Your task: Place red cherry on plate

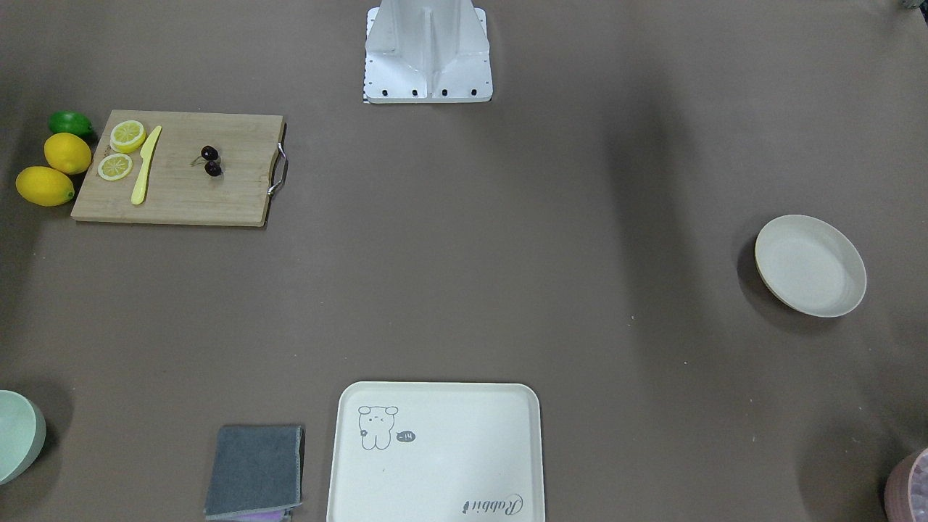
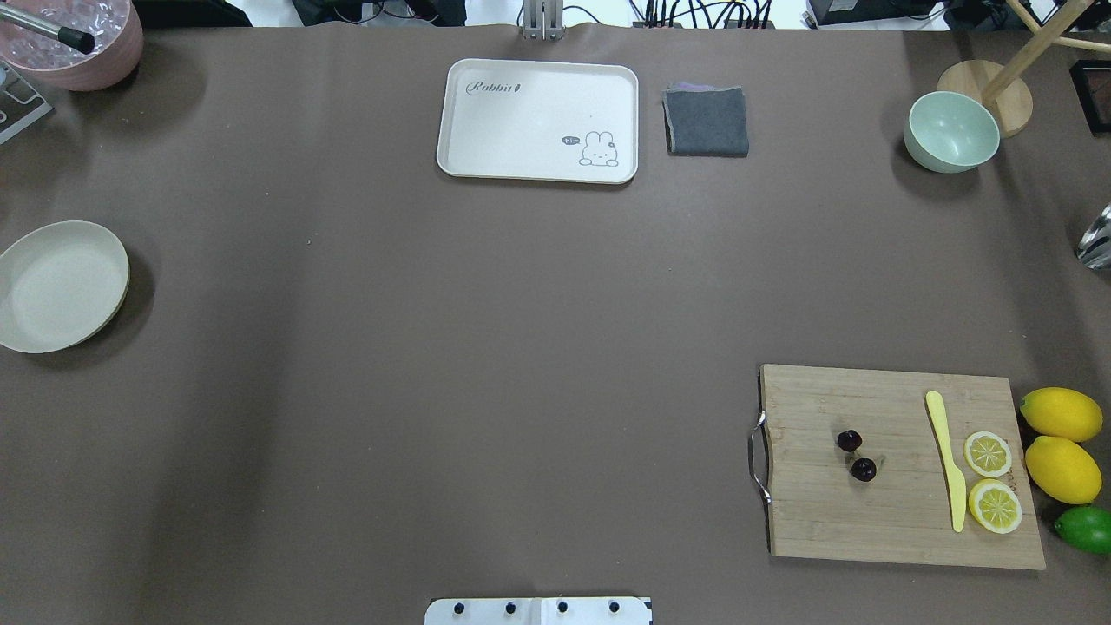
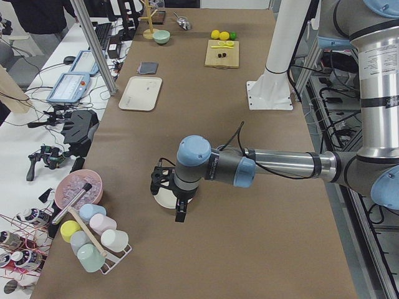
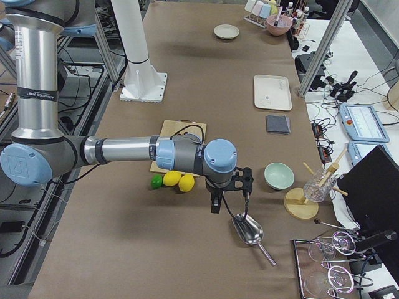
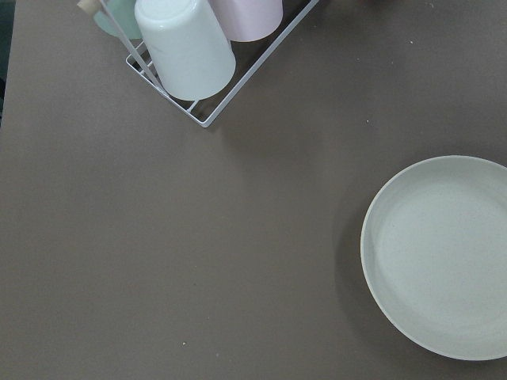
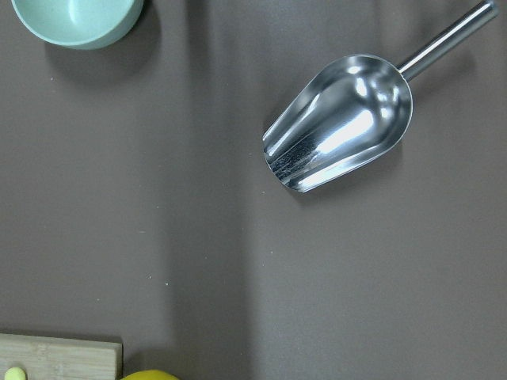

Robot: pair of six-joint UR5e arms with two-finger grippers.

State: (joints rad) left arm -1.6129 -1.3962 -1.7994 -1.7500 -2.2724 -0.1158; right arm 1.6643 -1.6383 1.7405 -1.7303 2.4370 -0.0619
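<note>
Nearest edge: we find the cream tray (image 1: 435, 464) with its animal drawing at 6 o'clock of the front-facing view, and a folded grey cloth (image 1: 255, 470) just beside it at its 9 o'clock.
Red cherry (image 1: 211, 161): two dark glossy fruits lie near the middle of the cutting board (image 1: 217, 199), at 10 o'clock on the counter (image 1: 464, 254).
Board company: a yellow knife (image 1: 145, 165) and two lemon slices (image 1: 127, 135) sit at 9 o'clock from the cherries.
Whole fruit: two lemons (image 1: 67, 153) and a lime (image 1: 70, 123) crowd the board's 9 o'clock end.
Plate (image 1: 810, 265): at 3 o'clock on the counter, well apart from the cherries.
Left hand (image 3: 181, 215): it hangs just beside the plate; we cannot tell whether its fingers are parted or closed.
Right hand (image 4: 215, 205): it hangs near a metal scoop (image 6: 341, 123), past the lemons; we cannot tell its state either.
Wrist views: we see a wire cup rack (image 5: 190, 55) at 11 o'clock on the left one, and a pale green bowl (image 6: 75, 20) at 11 o'clock on the right one.
</note>
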